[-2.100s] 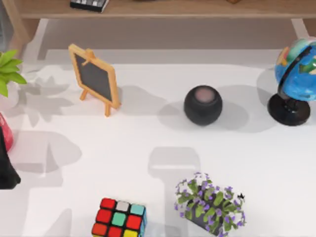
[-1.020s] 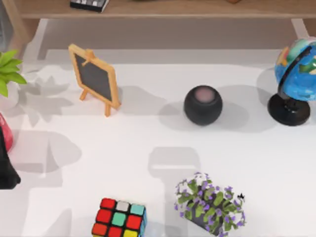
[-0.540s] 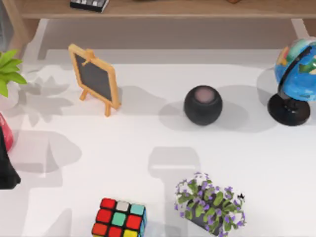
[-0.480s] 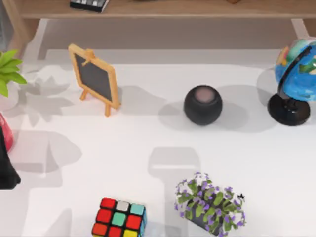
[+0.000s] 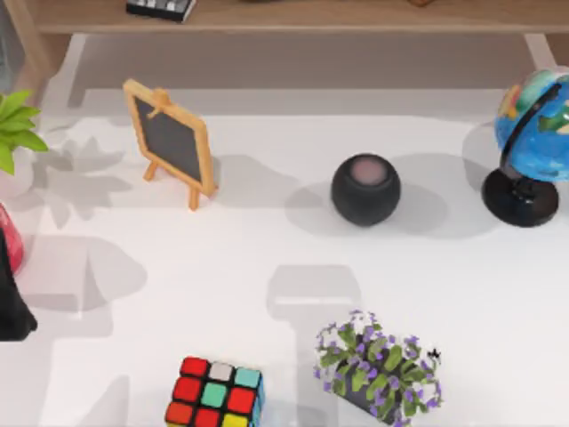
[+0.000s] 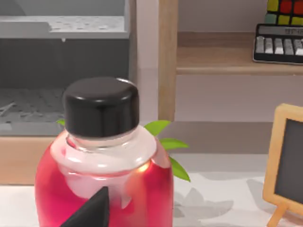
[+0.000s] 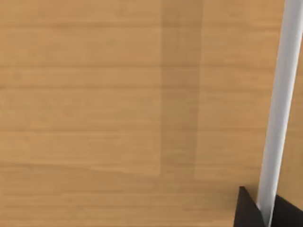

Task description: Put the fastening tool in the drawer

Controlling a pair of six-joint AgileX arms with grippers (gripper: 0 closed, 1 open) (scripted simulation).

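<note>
White desk (image 5: 267, 249) carries clutter from edge to edge, with a wooden shelf (image 5: 311, 16) and a keyboard (image 5: 160, 8) beyond its far edge. Toward the far left stands a small chalkboard (image 5: 171, 140). A round black speaker (image 5: 365, 189) sits near the middle and a globe (image 5: 533, 133) at the right edge. At the near edge are a colour cube (image 5: 214, 394) and a pot of purple flowers (image 5: 378, 366). A leafy green plant (image 5: 16, 124) and a red bottle (image 5: 11, 238) sit at the left edge.

The left arm (image 5: 12, 307) is at that left edge, just beside the bottle. In the left wrist view the left gripper (image 6: 92, 208) sits close in front of the bottle's red body, below its black cap (image 6: 101, 106); whether it grips anything I cannot tell.

The right wrist view faces a wooden front (image 7: 94, 94), probably the drawer's. A pale bar (image 7: 284, 71) crosses it, which looks like the handle. The right gripper (image 7: 265, 212) is clenched on this bar, one dark fingertip (image 7: 246, 208) pressed against each side of it.

Where the fastening tool lies I cannot tell; what sits between the right fingers is the bar, not a tool.
</note>
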